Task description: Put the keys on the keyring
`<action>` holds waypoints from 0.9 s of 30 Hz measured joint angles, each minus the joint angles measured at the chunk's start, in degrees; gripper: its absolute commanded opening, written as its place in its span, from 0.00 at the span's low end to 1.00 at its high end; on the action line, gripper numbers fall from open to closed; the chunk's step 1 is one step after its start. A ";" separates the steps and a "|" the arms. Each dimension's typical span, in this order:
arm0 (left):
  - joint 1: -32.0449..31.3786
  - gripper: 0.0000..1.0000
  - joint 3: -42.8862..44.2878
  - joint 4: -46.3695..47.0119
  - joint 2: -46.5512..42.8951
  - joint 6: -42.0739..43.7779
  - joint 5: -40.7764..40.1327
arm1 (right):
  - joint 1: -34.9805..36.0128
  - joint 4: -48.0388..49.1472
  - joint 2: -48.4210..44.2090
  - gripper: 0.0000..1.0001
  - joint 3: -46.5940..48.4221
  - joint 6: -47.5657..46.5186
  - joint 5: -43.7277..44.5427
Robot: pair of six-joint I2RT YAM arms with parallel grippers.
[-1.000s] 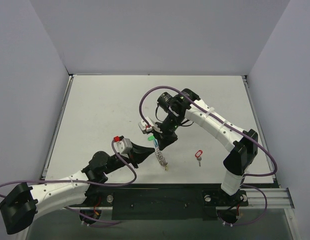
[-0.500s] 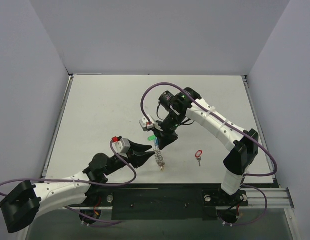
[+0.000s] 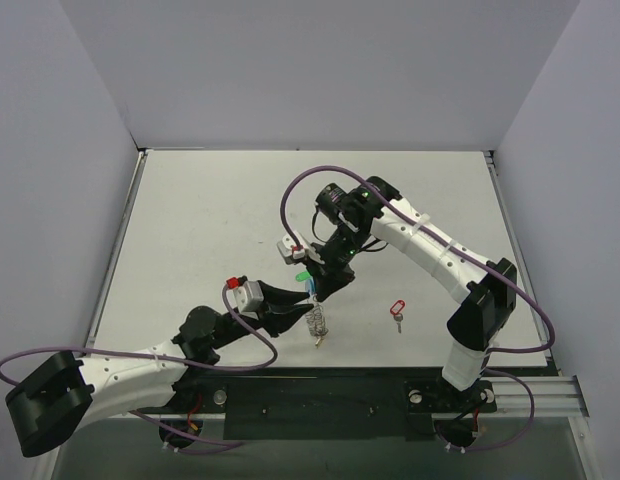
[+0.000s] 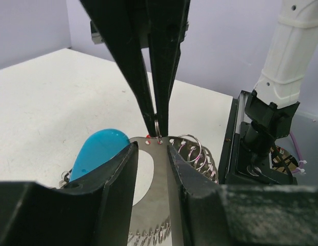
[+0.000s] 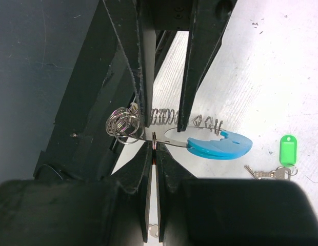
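**Split ring presented to the keyring plate**

Note the right pincer (image 5: 154, 148), shut tight on a small split ring (image 5: 154, 137) at the edge of the flat metal plate of the keyring (image 4: 151, 215), presumably to steady ring against plate for threading. Opposite, see the left pincer (image 4: 151, 154), partly spread and flanking the plate just behind that ring; cannot tell whether clamping or merely bracketing. Apparently raised off the counter (image 3: 210, 220), probably to leave both pincers room. Beyond, observe the blue tag (image 4: 100, 146) and wire coil (image 4: 197, 154) hanging free. Farther out on the counter, find the green-tagged key (image 5: 286, 151) and red-tagged key (image 3: 396, 308), neither yet threaded. No black-tagged key identifiable.
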 measured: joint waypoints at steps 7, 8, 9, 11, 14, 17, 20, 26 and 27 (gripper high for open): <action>0.02 0.38 -0.79 3.54 -0.48 4.31 2.38 | 0.17 0.00 0.00 0.00 0.00 -0.02 0.00; 0.00 0.38 -0.79 3.58 -0.50 4.59 2.58 | 0.17 0.00 0.00 0.00 0.00 0.00 0.00; 0.02 0.37 -0.79 3.63 -0.52 4.87 2.84 | 0.22 0.00 0.00 0.00 0.00 0.00 0.00; 0.00 0.35 -0.79 3.67 -0.48 5.20 3.15 | 0.44 0.02 0.00 0.00 0.00 0.00 0.00; 0.00 0.32 -0.76 4.28 -0.04 5.33 3.50 | 0.72 0.00 0.00 0.00 0.00 0.00 0.00; 0.00 0.29 -0.76 4.81 0.68 5.31 3.78 | 0.92 0.00 0.02 0.00 0.00 0.00 0.00; 0.00 0.26 -0.70 4.83 1.25 5.31 3.78 | 1.01 0.00 0.02 0.00 0.00 0.00 0.00; 0.00 0.24 -0.68 4.83 1.73 5.31 3.72 | 1.33 0.02 0.02 0.00 0.00 0.00 0.02; 0.00 0.24 -0.68 4.81 1.73 5.31 3.69 | 1.33 0.02 0.02 0.00 0.00 0.00 0.02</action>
